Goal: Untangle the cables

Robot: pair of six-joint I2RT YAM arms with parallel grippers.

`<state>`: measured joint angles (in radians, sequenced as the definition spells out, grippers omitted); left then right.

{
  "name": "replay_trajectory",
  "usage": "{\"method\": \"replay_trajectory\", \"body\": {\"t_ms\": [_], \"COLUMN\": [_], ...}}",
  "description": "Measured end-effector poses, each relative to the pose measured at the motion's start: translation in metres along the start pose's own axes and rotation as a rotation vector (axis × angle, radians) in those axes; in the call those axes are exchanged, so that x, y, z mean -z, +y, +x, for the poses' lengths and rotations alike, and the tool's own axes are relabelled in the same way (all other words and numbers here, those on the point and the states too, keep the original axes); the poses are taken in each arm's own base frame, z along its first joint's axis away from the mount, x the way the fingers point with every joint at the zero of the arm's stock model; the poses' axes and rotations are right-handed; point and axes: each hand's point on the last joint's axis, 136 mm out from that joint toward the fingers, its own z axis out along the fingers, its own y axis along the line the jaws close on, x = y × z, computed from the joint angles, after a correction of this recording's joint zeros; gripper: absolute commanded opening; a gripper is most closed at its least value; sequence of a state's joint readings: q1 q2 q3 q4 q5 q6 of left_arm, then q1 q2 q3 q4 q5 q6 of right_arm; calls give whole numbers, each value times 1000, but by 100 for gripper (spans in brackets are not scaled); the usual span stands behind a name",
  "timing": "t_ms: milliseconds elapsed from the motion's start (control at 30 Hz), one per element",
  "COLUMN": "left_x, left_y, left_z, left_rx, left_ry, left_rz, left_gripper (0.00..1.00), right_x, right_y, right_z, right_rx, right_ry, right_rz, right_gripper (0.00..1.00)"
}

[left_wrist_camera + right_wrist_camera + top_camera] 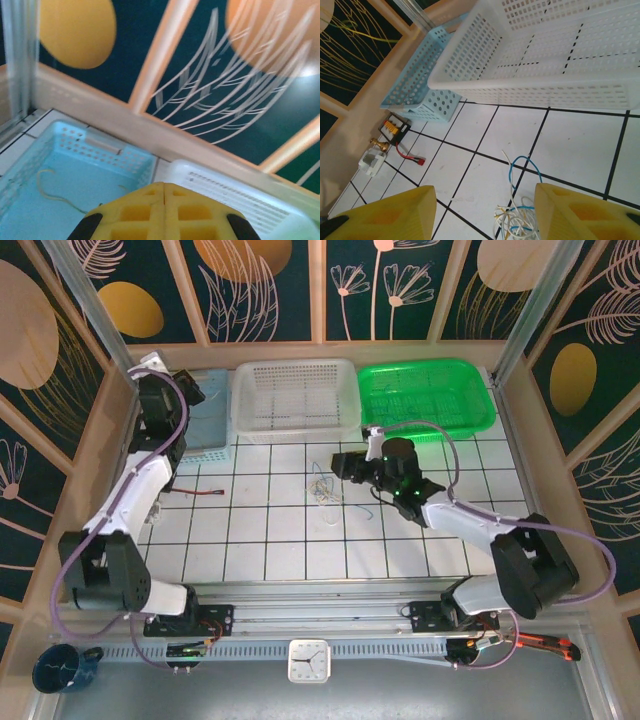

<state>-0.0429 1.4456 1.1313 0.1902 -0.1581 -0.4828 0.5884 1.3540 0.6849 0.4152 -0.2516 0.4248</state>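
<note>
Cables (322,488), a small tangle of thin yellowish, blue and whitish wires, lie on the tiled table (250,540) in front of the white basket (296,400). Just beside them hovers the right gripper (341,462), its fingers (385,212) wide apart and empty. The left gripper (164,210), to the left of that basket, is closed on nothing. I judge the separating step is in hand; the next move calls for pinching one single wire.

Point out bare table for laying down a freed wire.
Free: the tiles between the white basket and the cables; the near rows between the left arm and right arm. Crowded: around the cables at the open right gripper, and by the blue basket, where a red-tipped lead lies.
</note>
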Motion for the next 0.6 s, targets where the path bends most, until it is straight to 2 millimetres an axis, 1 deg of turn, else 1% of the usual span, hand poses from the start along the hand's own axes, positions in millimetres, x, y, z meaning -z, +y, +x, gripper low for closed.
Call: {"method": "replay_trajectory", "body": {"t_ms": [100, 133, 167, 267, 300, 333, 367, 433, 500, 533, 600], "left_x": [-22, -29, -35, -55, -60, -64, -66, -67, -66, -64, -61], "left_y": [21, 27, 32, 42, 44, 44, 44, 43, 37, 34, 26], "left_z": [9, 12, 15, 26, 30, 36, 40, 47, 47, 46, 43], "left_rx": [-1, -1, -1, -17, -24, -32, -35, -35, -34, -32, -25], "left_ry": [24, 31, 39, 70, 82, 101, 115, 142, 150, 154, 157], "left_rz": [-57, -72, -84, -107, -107, -102, -96, -81, -51, -35, 0], "left_gripper": [0, 4, 11, 42, 56, 67, 74, 86, 92, 97, 99], "right_x": [10, 14, 17, 24, 26, 27, 28, 31, 32, 32, 32], "right_y": [-2, -4, -5, -11, -13, -14, -16, -18, -20, -21, -22], "right_z": [0, 1, 2, 4, 4, 4, 4, 4, 5, 5, 5], "right_rx": [-2, -4, -6, -13, -15, -17, -19, -22, -24, -25, -26], "right_ry": [-10, -13, -13, -11, -9, -9, -8, -6, -4, -3, -1], "right_rz": [19, 26, 34, 63, 72, 77, 83, 96, 106, 109, 114], "right_gripper": [56, 56, 56, 56, 56, 56, 56, 56, 56, 56, 56]}}
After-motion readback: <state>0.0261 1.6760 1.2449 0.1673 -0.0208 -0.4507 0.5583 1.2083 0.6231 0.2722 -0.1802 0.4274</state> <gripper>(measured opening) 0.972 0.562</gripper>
